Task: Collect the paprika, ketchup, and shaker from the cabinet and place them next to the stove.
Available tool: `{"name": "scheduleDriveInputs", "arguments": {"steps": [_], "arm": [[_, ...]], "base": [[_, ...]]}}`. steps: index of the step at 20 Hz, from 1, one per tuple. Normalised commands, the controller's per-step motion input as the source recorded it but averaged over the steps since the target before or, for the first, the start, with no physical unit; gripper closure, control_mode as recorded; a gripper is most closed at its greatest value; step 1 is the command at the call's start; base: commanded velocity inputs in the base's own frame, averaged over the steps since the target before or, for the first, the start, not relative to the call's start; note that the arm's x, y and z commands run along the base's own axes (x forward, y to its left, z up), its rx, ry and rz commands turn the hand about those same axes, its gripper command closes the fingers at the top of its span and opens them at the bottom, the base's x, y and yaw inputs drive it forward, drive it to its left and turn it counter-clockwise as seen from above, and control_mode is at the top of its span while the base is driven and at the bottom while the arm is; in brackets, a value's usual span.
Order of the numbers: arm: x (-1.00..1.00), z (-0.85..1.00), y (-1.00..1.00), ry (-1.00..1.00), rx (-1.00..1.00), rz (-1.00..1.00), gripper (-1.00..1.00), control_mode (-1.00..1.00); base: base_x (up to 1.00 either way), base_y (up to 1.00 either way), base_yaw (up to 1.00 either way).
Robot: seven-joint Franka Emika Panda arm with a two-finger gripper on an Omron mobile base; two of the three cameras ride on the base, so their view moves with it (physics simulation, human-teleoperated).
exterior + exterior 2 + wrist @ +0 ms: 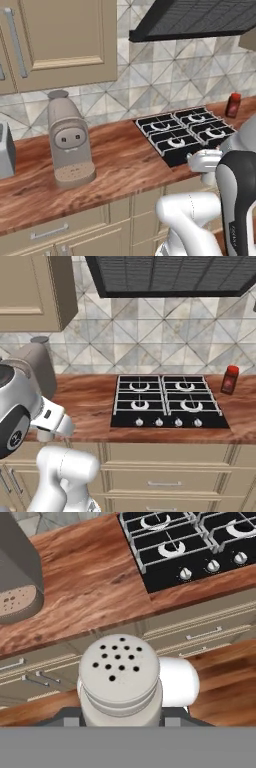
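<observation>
The shaker, a pale cylinder with a holed top, stands up close in the hand view, and my gripper is shut on it, its fingertips hidden behind the shaker. The hand hovers in front of the counter edge, left of the stove. The paprika, a dark jar with a red cap, stands upright on the wooden counter just right of the stove. The ketchup is out of view.
A grey coffee machine stands on the counter left of the stove, with a toaster further left. A range hood hangs over the burners. Drawers with bar handles lie below the counter.
</observation>
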Motion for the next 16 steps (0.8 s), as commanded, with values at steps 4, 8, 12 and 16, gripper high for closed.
{"name": "scheduleDriveInputs", "arguments": {"steps": [4,8,12,16], "arm": [[0.0,0.0,0.0,0.0,0.0,0.0,1.0,1.0],[0.38,0.02,0.0,0.0,0.01,0.08,1.0,-1.0],[0.77,0.05,0.0,0.0,0.01,0.22,1.0,-1.0],[0.68,0.01,-0.02,-0.02,0.0,0.29,1.0,-1.0]], "base": [[0.57,-0.18,0.07],[0.34,0.0,0.06],[0.0,0.0,0.0],[0.0,0.0,0.0]]}}
